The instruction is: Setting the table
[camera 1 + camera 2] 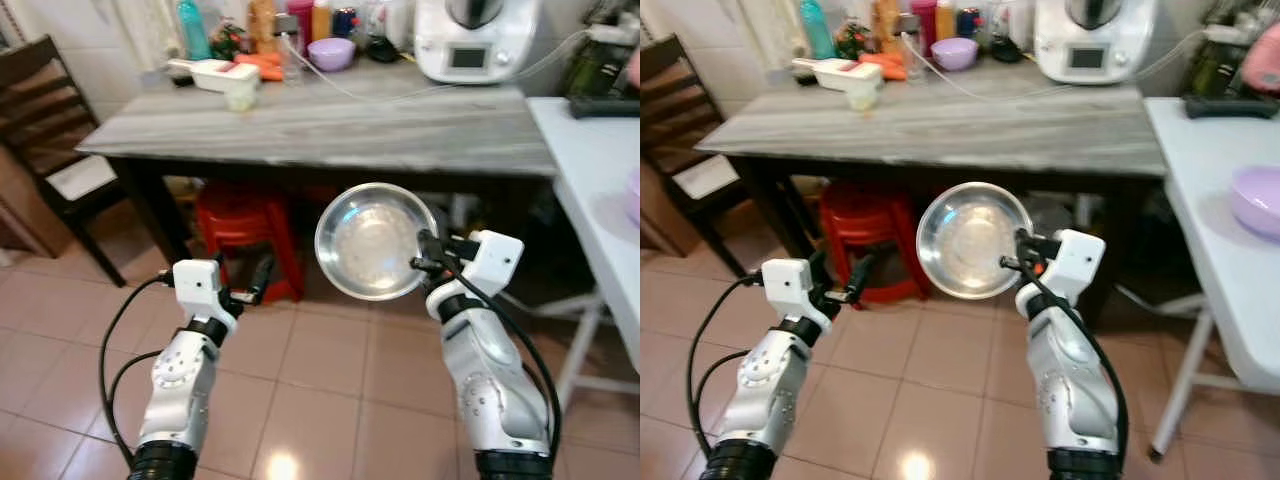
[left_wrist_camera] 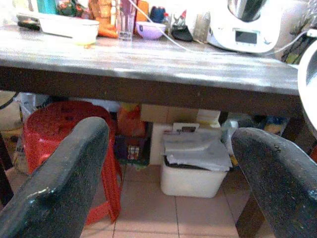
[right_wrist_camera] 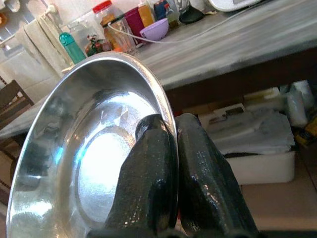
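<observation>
A shiny steel bowl [image 1: 370, 240] hangs in the air in front of the grey wooden table [image 1: 330, 125], higher than its top. My right gripper [image 1: 428, 255] is shut on the steel bowl's rim [image 3: 166, 106], one finger inside and one outside. The bowl is tilted on edge, its inside facing me. My left gripper [image 1: 250, 290] is open and holds nothing, to the left above the tiled floor, facing the red stool [image 2: 64, 129].
The table's back carries bottles, a purple bowl [image 1: 331, 52], a white dish [image 1: 222, 74] and a white kitchen machine [image 1: 475, 38]. A white table [image 1: 1225, 190] with a lilac bowl [image 1: 1258, 198] stands at right. A dark chair [image 1: 45, 130] stands at left. A white bin [image 2: 195, 168] sits under the table.
</observation>
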`<state>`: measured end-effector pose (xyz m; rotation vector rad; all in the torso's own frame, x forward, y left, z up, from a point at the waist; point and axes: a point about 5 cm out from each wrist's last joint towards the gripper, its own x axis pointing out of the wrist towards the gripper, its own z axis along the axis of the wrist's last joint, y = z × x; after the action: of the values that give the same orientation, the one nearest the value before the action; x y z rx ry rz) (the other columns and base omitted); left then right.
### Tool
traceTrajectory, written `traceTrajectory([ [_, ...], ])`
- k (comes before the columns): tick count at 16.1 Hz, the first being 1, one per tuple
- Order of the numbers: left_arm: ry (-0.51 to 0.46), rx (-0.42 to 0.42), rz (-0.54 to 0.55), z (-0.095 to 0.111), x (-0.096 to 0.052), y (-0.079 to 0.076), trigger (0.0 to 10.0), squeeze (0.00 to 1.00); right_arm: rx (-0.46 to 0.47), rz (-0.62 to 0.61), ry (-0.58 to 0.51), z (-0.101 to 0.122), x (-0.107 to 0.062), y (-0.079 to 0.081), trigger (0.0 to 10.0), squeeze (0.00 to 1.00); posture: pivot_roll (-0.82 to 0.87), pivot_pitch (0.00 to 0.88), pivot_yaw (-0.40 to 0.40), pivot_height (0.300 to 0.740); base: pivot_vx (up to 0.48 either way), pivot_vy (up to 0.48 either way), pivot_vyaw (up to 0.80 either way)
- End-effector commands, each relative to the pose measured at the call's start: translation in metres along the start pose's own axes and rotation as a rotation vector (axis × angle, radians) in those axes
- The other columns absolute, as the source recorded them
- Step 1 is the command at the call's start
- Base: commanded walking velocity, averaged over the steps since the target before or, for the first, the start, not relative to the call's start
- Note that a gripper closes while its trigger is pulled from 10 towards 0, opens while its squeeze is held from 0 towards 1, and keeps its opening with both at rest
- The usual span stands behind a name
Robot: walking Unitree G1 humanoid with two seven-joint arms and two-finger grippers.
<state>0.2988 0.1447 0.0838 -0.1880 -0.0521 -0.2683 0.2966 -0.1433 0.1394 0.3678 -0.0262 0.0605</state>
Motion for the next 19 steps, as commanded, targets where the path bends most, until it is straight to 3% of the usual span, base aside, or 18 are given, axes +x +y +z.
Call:
traceTrajectory([
  [1, -0.008, -0.002, -0.023, 0.0017, 0.0034, -0.0065, 10.0, 0.0, -0.005, -0.016, -0.015, 0.004, -0.0006, -0.0049, 10.0, 0.0, -0.11, 0.0, 0.078, 0.74, 0.326, 0.0, 0.0],
  [6, -0.006, -0.004, -0.028, 0.0009, 0.0038, -0.0077, 10.0, 0.0, 0.009, -0.03, -0.013, 0.0031, -0.0001, -0.0052, 10.0, 0.0, -0.11, 0.0, 0.082, 0.74, 0.328, 0.0, 0.0],
  [9, -0.005, -0.004, -0.032, 0.0007, 0.0038, -0.0082, 10.0, 0.0, 0.01, -0.03, -0.013, 0.0025, -0.0002, -0.0051, 10.0, 0.0, -0.11, 0.0, 0.083, 0.74, 0.326, 0.0, -0.67],
  [19, -0.009, 0.001, -0.033, 0.001, 0.0046, -0.0101, 10.0, 0.0, 0.001, -0.025, -0.019, 0.0023, -0.0016, -0.0065, 10.0, 0.0, -0.11, 0.0, 0.085, 0.74, 0.333, 0.0, 0.0],
])
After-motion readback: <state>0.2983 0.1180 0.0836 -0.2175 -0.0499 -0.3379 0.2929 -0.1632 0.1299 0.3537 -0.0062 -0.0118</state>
